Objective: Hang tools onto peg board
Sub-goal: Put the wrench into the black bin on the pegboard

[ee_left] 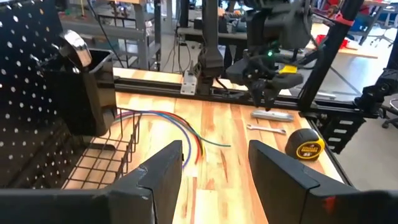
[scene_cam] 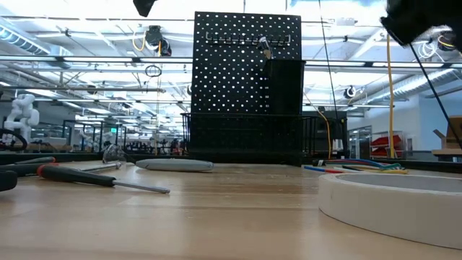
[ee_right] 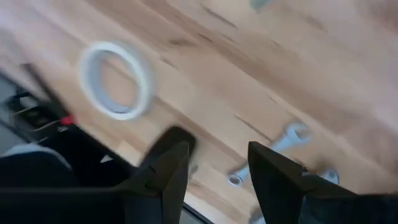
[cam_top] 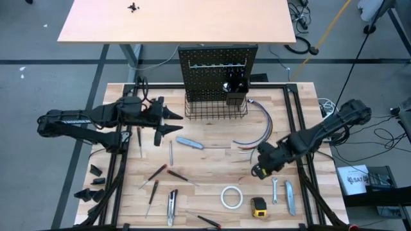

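Note:
The black peg board (cam_top: 218, 67) stands upright at the table's far edge, with a wire basket (cam_top: 215, 108) and a small bin (cam_top: 234, 97) on it. A silver tool (ee_left: 77, 47) sticks out of the bin. Other tools lie flat on the table: a white tape roll (cam_top: 231, 197), a yellow tape measure (cam_top: 259, 205), a wrench (cam_top: 275, 190), utility knives (cam_top: 190, 142) and screwdrivers (cam_top: 157, 172). My left gripper (cam_top: 174, 122) hovers open, roughly level, left of the basket. My right gripper (cam_top: 260, 170) is open, points down and stands above the table between the tape roll (ee_right: 115, 78) and the wrench (ee_right: 264, 152).
A bundle of curved coloured wires (cam_top: 257, 128) lies right of the basket. Black frame rails (cam_top: 298, 122) run along the table's sides. A peach tabletop (cam_top: 173, 19) stands behind the peg board. Bare wood lies in the table's middle.

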Tool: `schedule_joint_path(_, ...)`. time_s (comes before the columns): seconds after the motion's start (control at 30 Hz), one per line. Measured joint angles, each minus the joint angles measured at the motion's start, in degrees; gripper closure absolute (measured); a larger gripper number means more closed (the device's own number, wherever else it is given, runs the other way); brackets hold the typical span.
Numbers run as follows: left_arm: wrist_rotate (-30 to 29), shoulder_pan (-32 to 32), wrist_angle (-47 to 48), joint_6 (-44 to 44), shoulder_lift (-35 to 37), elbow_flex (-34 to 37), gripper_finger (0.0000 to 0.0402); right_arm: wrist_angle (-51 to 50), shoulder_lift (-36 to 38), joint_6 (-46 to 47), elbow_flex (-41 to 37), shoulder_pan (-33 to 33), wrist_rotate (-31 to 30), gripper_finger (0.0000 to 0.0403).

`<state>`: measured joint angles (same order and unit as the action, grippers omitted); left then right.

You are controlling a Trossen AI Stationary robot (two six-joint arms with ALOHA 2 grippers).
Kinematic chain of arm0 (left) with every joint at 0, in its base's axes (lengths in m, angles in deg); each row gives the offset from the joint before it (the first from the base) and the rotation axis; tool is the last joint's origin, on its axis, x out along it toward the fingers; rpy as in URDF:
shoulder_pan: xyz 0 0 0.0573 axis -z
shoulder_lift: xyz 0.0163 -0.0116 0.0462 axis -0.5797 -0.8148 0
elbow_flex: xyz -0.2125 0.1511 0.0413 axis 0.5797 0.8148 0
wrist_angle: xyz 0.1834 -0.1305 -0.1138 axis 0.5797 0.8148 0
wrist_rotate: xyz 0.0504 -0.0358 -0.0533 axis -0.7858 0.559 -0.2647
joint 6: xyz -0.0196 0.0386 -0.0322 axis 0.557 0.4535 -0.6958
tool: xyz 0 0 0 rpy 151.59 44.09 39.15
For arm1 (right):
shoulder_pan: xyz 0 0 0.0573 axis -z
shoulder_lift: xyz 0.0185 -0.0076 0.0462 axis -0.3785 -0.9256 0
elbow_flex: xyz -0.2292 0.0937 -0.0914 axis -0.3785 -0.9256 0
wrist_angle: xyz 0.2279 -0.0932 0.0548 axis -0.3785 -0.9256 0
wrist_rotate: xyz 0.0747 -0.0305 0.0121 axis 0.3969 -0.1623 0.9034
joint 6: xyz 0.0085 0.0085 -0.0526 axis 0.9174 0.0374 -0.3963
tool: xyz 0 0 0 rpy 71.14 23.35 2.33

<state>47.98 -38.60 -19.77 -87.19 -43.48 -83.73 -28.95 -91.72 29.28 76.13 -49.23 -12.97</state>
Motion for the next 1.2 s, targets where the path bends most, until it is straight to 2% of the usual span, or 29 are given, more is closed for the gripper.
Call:
schedule_joint_path(0.27, 0.1, 1.6, 0.4, -0.2, 0.0, 0.0, 0.0214, 11.0, 0.0, 15.3, -12.2, -6.6, 4.0, 0.0243)
schedule_joint_path(0.47, 0.1, 1.9, 0.2, -1.6, 0.0, 0.0, 0.0214, 12.0, 0.0, 18.9, -17.0, -8.5, 3.7, 0.0243)
schedule_joint_path(0.77, -0.4, 1.9, -0.1, -3.1, 0.0, 0.0, 0.0214, 17.3, -1.0, 24.0, -18.0, -11.1, 4.2, 0.0243)
schedule_joint_path(0.93, -0.9, 1.9, -0.1, -3.2, 0.0, 0.0, 0.0214, 20.2, -5.5, 26.5, -18.0, -13.2, 4.1, 0.0243)
schedule_joint_path(1.2, -1.3, 1.9, -0.6, -3.1, 0.0, 0.0, 0.0214, 23.9, -14.7, 23.1, -17.7, -13.7, 5.2, 0.0252)
